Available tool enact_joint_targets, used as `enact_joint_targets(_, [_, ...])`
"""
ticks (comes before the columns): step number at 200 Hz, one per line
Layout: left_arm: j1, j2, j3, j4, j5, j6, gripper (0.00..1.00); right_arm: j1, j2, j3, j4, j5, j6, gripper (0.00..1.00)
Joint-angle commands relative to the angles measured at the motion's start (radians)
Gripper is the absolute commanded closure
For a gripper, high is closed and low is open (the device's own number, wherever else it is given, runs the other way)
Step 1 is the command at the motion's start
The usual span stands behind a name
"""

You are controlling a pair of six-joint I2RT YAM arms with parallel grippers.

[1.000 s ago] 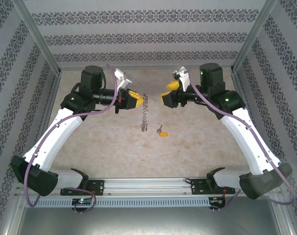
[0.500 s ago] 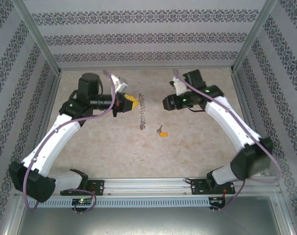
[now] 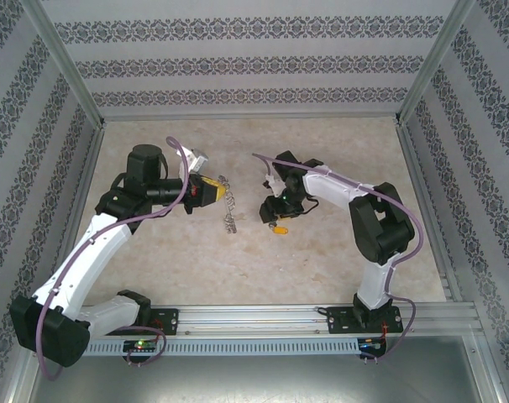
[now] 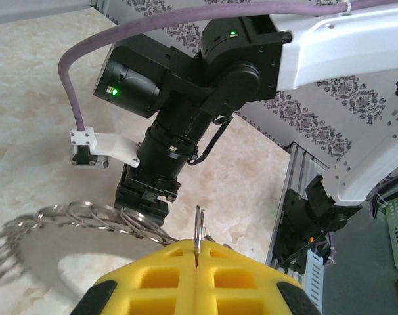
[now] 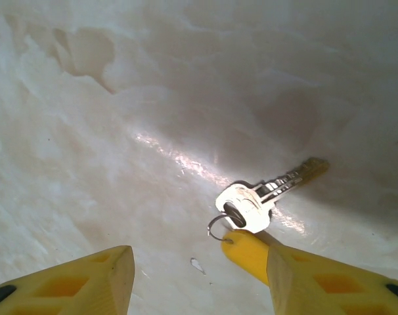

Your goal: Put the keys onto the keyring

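Note:
The keyring [image 3: 229, 206] is a grey chain of metal rings that dangles from my left gripper [image 3: 211, 191]. In the left wrist view the yellow fingers are shut on one ring [image 4: 198, 235], while the other rings [image 4: 87, 220] trail off to the left. The key [image 3: 280, 228] lies flat on the marbled table. It has a silver head [image 5: 246, 205] and blade, plus a yellow-orange tag [image 5: 249, 251] on a small wire loop. My right gripper [image 3: 274, 216] points down just above it, open [image 5: 199, 282]. The key lies ahead of the right finger [image 5: 324, 282], whose tip hides part of the tag.
Patterned walls and metal frame posts [image 3: 70, 75] enclose the table on three sides. A metal rail [image 3: 254, 319] with both arm bases runs along the near edge. The right arm's wrist [image 4: 179, 131] hangs close in front of the left gripper.
My right arm has swung in and down from the far right, so its gripper now hovers over the key. My left gripper has drawn left and nearer, carrying the keyring along.

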Motion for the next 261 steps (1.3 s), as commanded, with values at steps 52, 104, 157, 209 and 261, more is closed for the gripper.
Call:
enact_joint_targets(52, [0.052, -0.042, -0.043, 0.069, 0.045, -0.042, 1.0, 0.087, 0.029, 0.045, -0.061, 0.163, -0.042, 0.5])
enact_joint_targets(104, [0.062, -0.062, -0.064, 0.061, 0.046, -0.042, 1.0, 0.128, 0.087, 0.087, -0.105, 0.238, -0.064, 0.59])
enact_joint_targets(157, [0.066, -0.074, -0.074, 0.062, 0.045, -0.039, 1.0, 0.15, 0.131, 0.117, -0.135, 0.288, -0.085, 0.64])
enact_joint_targets(209, [0.066, -0.071, -0.066, 0.061, 0.045, -0.038, 1.0, 0.154, 0.148, 0.118, -0.146, 0.317, -0.101, 0.7])
enact_joint_targets(261, [0.068, -0.061, -0.052, 0.064, 0.046, -0.039, 1.0, 0.156, 0.161, 0.122, -0.165, 0.37, -0.132, 0.72])
